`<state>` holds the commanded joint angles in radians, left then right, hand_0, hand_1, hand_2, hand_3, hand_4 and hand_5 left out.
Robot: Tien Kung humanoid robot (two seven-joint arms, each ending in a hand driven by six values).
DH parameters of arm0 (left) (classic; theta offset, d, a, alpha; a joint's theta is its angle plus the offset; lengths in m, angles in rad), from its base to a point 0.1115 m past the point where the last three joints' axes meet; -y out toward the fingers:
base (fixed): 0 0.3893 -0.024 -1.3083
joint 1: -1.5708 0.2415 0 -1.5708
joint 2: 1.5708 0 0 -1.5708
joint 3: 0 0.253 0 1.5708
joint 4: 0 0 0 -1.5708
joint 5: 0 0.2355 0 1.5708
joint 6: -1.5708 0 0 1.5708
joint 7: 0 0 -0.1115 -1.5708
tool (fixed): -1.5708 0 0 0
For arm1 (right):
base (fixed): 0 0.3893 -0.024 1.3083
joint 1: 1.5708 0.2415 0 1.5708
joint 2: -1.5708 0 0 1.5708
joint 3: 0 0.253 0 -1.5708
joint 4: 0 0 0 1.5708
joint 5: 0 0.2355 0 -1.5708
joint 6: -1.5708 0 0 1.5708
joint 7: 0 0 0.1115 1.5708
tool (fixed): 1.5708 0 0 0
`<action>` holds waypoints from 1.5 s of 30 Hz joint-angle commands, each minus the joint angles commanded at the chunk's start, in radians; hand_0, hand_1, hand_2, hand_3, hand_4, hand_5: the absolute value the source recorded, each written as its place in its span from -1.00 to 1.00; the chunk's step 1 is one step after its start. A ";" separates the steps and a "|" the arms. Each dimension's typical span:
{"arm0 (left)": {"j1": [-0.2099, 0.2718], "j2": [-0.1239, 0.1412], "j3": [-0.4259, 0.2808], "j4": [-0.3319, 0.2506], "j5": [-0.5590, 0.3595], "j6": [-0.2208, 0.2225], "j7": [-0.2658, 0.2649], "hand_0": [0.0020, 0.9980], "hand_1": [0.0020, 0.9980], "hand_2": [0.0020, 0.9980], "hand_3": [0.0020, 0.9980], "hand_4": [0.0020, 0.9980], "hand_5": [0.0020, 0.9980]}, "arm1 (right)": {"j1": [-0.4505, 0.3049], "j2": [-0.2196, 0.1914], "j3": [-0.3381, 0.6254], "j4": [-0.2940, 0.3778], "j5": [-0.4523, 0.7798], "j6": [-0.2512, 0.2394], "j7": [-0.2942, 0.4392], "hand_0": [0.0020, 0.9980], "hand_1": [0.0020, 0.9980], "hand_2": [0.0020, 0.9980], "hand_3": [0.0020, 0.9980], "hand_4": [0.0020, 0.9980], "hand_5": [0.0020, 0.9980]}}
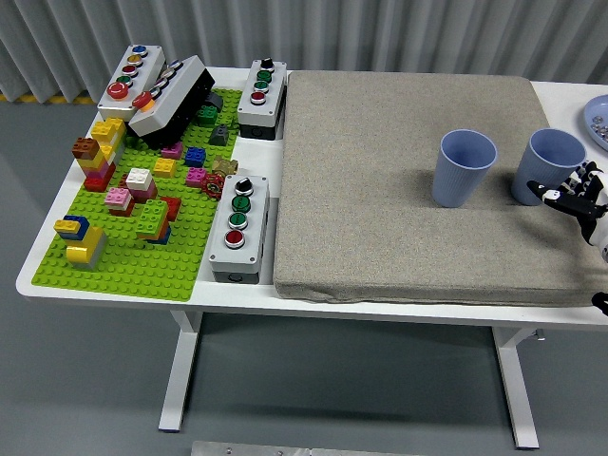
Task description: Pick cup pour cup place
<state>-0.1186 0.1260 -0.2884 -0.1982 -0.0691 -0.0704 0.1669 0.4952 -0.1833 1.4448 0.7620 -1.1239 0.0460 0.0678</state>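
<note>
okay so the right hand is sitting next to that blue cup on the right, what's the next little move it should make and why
Probably ease the right hand a little further left so its fingers wrap the right cup. The fingers look spread beside the cup's lower right wall and not closed on it. The cup stands upright on the grey mat, apart from the left cup.

A white table point(142, 285) is covered by a grey mat point(399, 237), a green brick plate point(133, 256) and button boxes point(237, 228).
</note>
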 joint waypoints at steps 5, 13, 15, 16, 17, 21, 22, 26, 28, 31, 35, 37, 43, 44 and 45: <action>-0.002 0.000 0.001 0.000 0.000 -0.001 0.000 0.73 0.68 0.83 0.60 0.27 0.78 | 0.009 0.000 0.000 -0.012 0.003 0.000 0.002 0.93 0.87 1.00 0.97 0.72 -0.40; -0.005 0.000 -0.001 -0.001 0.004 -0.001 0.001 0.73 0.68 0.83 0.60 0.27 0.78 | 0.020 0.006 0.001 -0.025 0.003 0.004 0.004 0.92 0.86 1.00 0.96 0.72 -0.41; -0.006 0.000 -0.002 -0.001 0.006 0.000 0.001 0.73 0.68 0.83 0.60 0.27 0.78 | 0.024 0.008 0.002 -0.030 0.004 0.005 0.007 0.92 0.86 1.00 0.96 0.72 -0.41; -0.007 0.000 -0.003 0.000 0.007 0.000 0.001 0.73 0.68 0.83 0.60 0.27 0.78 | 0.026 0.008 0.003 -0.033 0.005 0.005 0.008 0.92 0.86 1.00 0.96 0.72 -0.41; -0.007 0.000 -0.003 0.000 0.009 0.000 0.002 0.73 0.68 0.83 0.60 0.27 0.78 | 0.027 0.009 0.003 -0.035 0.005 0.005 0.009 0.92 0.86 1.00 0.96 0.72 -0.41; -0.009 0.000 -0.005 0.000 0.012 0.000 0.003 0.73 0.68 0.83 0.60 0.27 0.78 | 0.035 0.013 0.000 -0.046 0.009 0.007 0.012 0.91 0.85 1.00 0.95 0.73 -0.39; -0.009 0.000 -0.006 0.000 0.013 0.000 0.003 0.73 0.68 0.83 0.60 0.27 0.78 | 0.036 0.014 0.000 -0.047 0.009 0.007 0.012 0.91 0.85 1.00 0.95 0.73 -0.39; -0.011 0.001 -0.007 0.000 0.017 -0.001 0.004 0.73 0.68 0.83 0.60 0.27 0.78 | 0.042 0.017 0.000 -0.057 0.011 0.008 0.012 0.90 0.84 1.00 0.95 0.72 -0.41; -0.011 0.001 -0.007 -0.001 0.017 0.000 0.004 0.73 0.68 0.83 0.60 0.27 0.78 | 0.044 0.019 0.000 -0.062 0.015 0.006 0.015 0.90 0.84 1.00 0.95 0.72 -0.41; -0.011 0.002 -0.009 -0.001 0.019 0.000 0.005 0.73 0.68 0.83 0.60 0.27 0.78 | 0.047 0.021 -0.001 -0.070 0.026 -0.002 0.023 0.90 0.84 1.00 0.95 0.72 -0.41; -0.008 0.002 -0.009 -0.001 0.021 0.000 0.005 0.73 0.68 0.83 0.60 0.27 0.78 | 0.047 0.022 0.000 -0.071 0.042 -0.013 0.038 0.74 0.64 0.59 0.64 0.65 -0.54; -0.008 0.003 -0.010 -0.001 0.022 0.000 0.005 0.73 0.68 0.83 0.60 0.27 0.78 | 0.046 0.022 0.000 -0.071 0.044 -0.015 0.040 0.74 0.64 0.59 0.64 0.65 -0.54; -0.006 0.003 -0.012 -0.001 0.026 0.000 0.006 0.73 0.68 0.83 0.60 0.27 0.78 | 0.045 0.025 -0.006 -0.073 0.050 -0.022 0.046 0.64 0.36 0.18 0.38 0.43 -0.86; -0.007 0.003 -0.012 -0.001 0.026 0.000 0.006 0.73 0.68 0.82 0.60 0.27 0.78 | 0.045 0.024 -0.007 -0.073 0.050 -0.022 0.046 0.45 0.15 -0.01 0.18 0.39 -0.93; -0.007 0.003 -0.013 -0.001 0.027 0.000 0.006 0.73 0.68 0.82 0.60 0.27 0.78 | 0.045 0.024 -0.007 -0.073 0.051 -0.021 0.046 0.45 0.15 -0.01 0.18 0.39 -0.93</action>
<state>-0.1251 0.1295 -0.3010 -0.1996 -0.0421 -0.0701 0.1731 0.5400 -0.1592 1.4382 0.6891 -1.0733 0.0245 0.1135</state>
